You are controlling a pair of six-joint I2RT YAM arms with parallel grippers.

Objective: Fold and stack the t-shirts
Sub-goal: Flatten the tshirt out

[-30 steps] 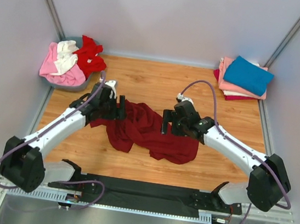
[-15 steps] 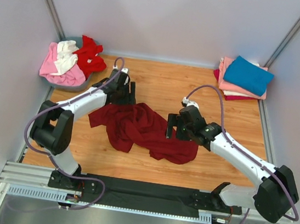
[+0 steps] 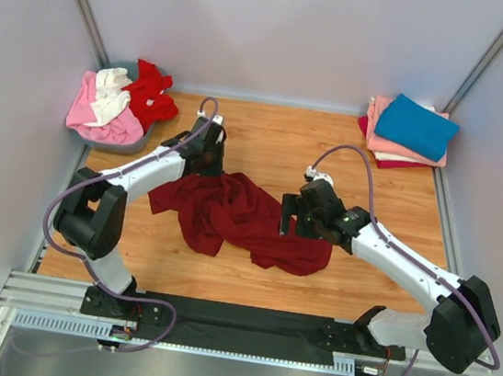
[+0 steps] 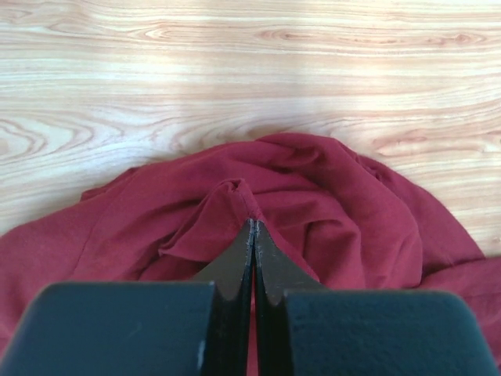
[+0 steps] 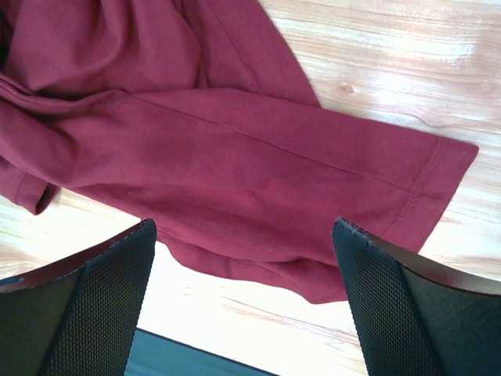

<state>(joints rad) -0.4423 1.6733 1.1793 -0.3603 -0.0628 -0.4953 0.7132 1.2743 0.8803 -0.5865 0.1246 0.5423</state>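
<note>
A large dark maroon t-shirt lies crumpled in the middle of the wooden table. My left gripper is at its far left edge, shut on a raised fold of the maroon cloth, with the tips pinched together at the left gripper. My right gripper hovers open over the shirt's right part. In the right wrist view the right gripper stands wide above a flat sleeve and hem, holding nothing.
A folded stack sits at the back right, with a teal-blue shirt on top of a pink one. A grey tub at the back left holds pink, white and bright red shirts. Grey walls enclose the table.
My left arm swung out to the shirt's far edge and its jaws closed on a fold. The right gripper shifted slightly right and stayed open.
</note>
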